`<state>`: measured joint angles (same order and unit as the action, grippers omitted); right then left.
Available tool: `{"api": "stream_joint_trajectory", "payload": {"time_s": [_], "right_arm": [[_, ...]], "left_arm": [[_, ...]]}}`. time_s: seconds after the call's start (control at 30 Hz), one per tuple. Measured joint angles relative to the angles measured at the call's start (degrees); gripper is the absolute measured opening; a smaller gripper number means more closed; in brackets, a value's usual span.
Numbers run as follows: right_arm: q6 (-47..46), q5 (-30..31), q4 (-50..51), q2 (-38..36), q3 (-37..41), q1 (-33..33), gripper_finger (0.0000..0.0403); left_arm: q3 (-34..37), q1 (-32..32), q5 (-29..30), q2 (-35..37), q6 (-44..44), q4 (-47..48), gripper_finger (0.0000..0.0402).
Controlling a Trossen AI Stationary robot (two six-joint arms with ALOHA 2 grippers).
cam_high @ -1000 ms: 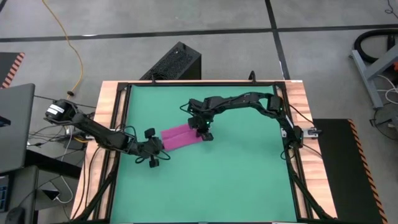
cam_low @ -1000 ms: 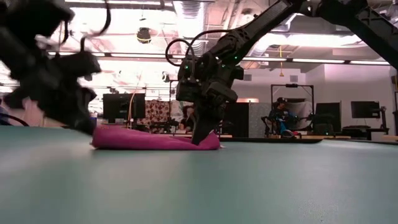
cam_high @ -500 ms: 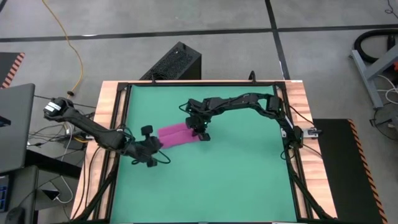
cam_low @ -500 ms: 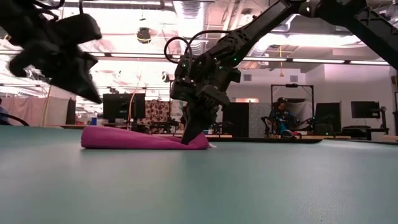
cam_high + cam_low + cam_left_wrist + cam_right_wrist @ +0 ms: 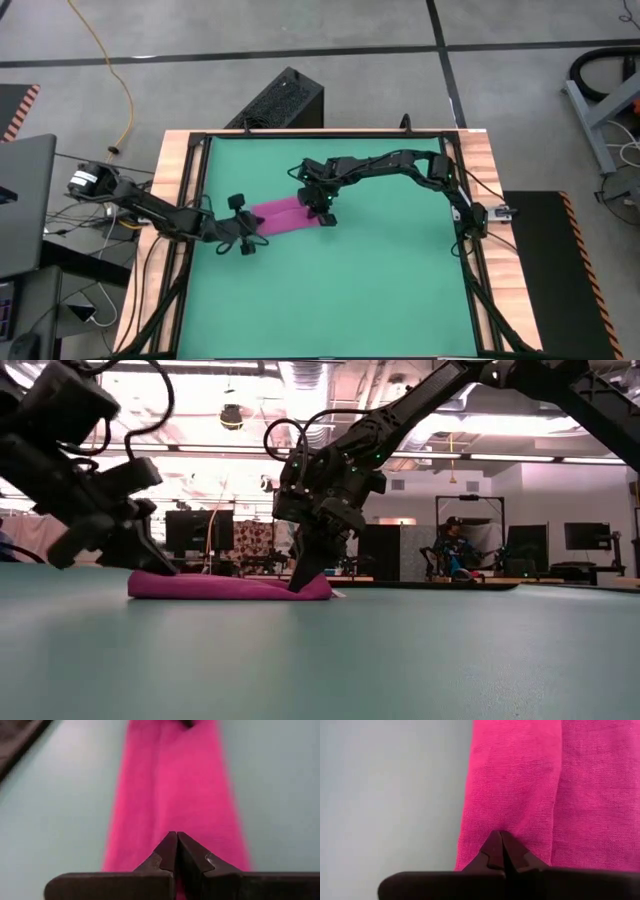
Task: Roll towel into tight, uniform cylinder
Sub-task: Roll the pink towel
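Pinning: right gripper (image 5: 322,212) is clenched shut, tips pressed down on the towel's (image 5: 282,216) end that faces the desk's right edge. Not pinching any cloth as far as I can tell, just poking into it.
Left gripper: left gripper (image 5: 243,233) also clamped shut with nothing in it, sitting low at the towel's other end, the one toward the desk's left edge. In the wrist view its tips look right at that short edge.
What changed: half a second ago the left gripper was lifted off and clear of the cloth; now it's dropped back down beside it. The right one barely moved, and the towel slid a touch toward the left edge over the last second.
What that means: my guess is it's resetting for another push or tuck. No real roll yet.
Towel look: long flat magenta strip, folded lengthwise with a seam running down it, lying slantwise on the green mat (image 5: 380,290), left of the desk's middle. Low profile, slightly puffy. Can't see the tag for sure.
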<state>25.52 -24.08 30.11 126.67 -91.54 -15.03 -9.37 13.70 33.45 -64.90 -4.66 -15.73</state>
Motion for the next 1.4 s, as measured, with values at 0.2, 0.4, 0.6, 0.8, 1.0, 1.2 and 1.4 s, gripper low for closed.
{"api": "stream_joint_trajectory", "payload": {"time_s": [0.2,0.4,0.6,0.8,1.0,1.2,1.4], "right_arm": [[-1.4,0.8,-1.7,-1.0,0.1,0.0,0.0001],[1.1,3.1,2.3,-9.2,0.2,-0.3,0.0001],[4.5,0.7,9.5,-22.1,2.8,0.1,0.0001],[-1.4,2.6,-5.6,-43.1,22.1,-1.3,0.0001],[-8.9,13.6,-43.7,-53.7,49.7,-0.3,0.0018],[-5.7,15.6,-60.3,-43.8,53.4,1.6,0.0081],[-2.2,12.1,-62.9,-28.2,44.9,1.1,0.007]], "left_arm": [[3.0,-1.1,-2.0,0.0,-0.6,-4.5,0.0],[4.4,-1.1,-1.2,0.0,-1.5,-4.6,0.0],[4.8,-1.1,-1.1,0.0,-0.7,-4.6,0.0],[4.8,-3.1,-2.7,0.0,1.1,-4.9,0.0],[4.8,-7.4,-9.4,0.0,5.8,-9.3,0.0],[4.8,-13.3,-14.3,0.0,8.1,-9.9,0.0],[4.6,-18.1,-19.6,0.0,9.1,-10.8,0.0]]}}
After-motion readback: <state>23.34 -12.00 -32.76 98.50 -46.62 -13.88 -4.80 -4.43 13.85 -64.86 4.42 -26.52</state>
